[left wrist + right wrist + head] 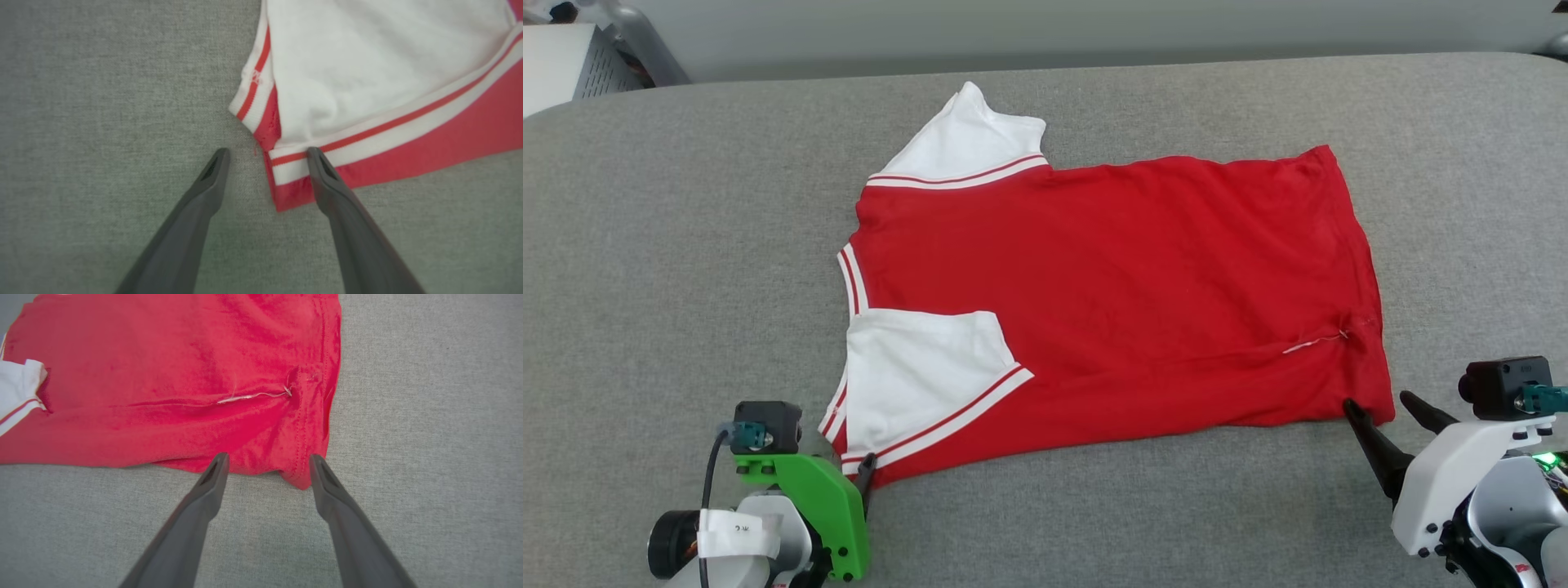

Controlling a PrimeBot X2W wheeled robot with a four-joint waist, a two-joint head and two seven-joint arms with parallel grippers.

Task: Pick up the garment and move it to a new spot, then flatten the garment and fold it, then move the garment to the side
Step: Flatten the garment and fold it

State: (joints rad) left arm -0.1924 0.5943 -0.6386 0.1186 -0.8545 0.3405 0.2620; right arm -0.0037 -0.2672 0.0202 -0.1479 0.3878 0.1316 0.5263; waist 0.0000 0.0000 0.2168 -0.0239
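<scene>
So the garment point(1111, 302) is lying flat on the grey cloth-covered table point(670, 245), turned sideways: neck end toward the robot's left, hem point(1364, 278) toward its right. The plain red face is up, and whatever's on the underside is hidden. The near sleeve point(915, 367) is folded in over the body, white with its red-and-white stripe trim. The far sleeve point(968, 135) sticks out toward the back. There's a thin white thread point(1311, 345) near the hem, though I can't tell if it's loose or part of a seam.

The left gripper point(268, 153) is spread wide with nothing in it. Its wrist view shows the near neck-end corner of the shirt sitting between the two fingers point(327, 179), with one tip over the stripe trim and the other over bare table. That view is pretty soft, so I can't tell if the tip actually touches the cloth. In the head view a green bracket point(825, 498) hides most of this gripper, and just one dark tip pokes out at the shirt's edge.

The right gripper point(268, 457) is also wide open and holding nothing. The near hem corner pokes down between its fingers point(212, 477), with the tips right at the fabric's edge. I can't make out contact here either.

Up in the far left corner there's a white slotted box point(572, 65), cut off by the frame.
</scene>
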